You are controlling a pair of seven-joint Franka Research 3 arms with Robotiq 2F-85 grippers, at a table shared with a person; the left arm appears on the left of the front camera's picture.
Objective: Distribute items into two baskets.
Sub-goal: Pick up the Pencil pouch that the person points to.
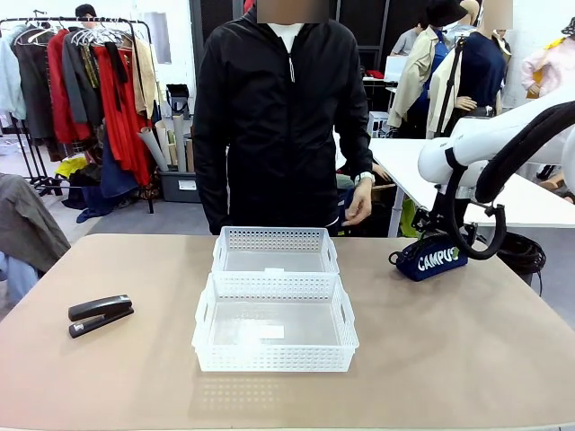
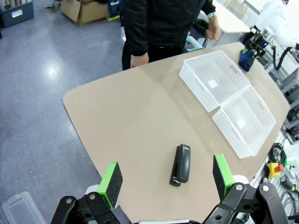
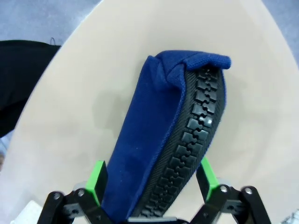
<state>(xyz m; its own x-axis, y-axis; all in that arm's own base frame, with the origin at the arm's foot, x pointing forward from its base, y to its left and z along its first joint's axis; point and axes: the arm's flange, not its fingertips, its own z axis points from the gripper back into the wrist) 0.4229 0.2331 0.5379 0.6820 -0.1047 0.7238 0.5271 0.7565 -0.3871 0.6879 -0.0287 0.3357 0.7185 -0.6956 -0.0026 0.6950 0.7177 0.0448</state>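
Navy pouch (image 3: 154, 140), right of the baskets (image 1: 274, 285), sits between right gripper's open fingers, seemingly for lifting; left gripper (image 2: 166, 177) gapes over stapler (image 2: 181, 163).

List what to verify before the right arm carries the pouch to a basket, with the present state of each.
1. Right gripper has its pads on both sides of the CAMPUS pouch: ok.
2. Pouch lifted off the table: not yet.
3. Near basket and far basket hold neither of the items: ok.
4. Person's hand is back from the baskets, at the far edge: ok.
5. Left gripper is open, above the stapler, away from the pouch's side of the table: ok.
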